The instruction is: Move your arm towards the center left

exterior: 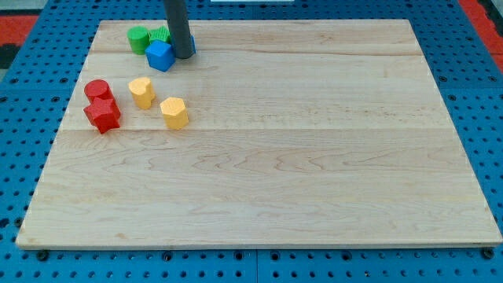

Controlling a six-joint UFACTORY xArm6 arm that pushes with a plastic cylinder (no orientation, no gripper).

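My tip (183, 56) rests on the wooden board (299, 157) near the view's top left. It stands right beside a blue cube (159, 56), touching or almost touching its right side. A second blue block (191, 42) shows only as a sliver behind the rod. Two green blocks, a round one (139, 38) and another (160, 34), sit just left of the rod. Further down on the left are a red cylinder (97, 90), a red star-like block (102, 115), a yellow block (142, 91) and a yellow hexagonal block (174, 112).
The board lies on a blue perforated table (23, 118). A red strip (16, 23) shows at the view's top left corner and another red strip (481, 17) at the top right.
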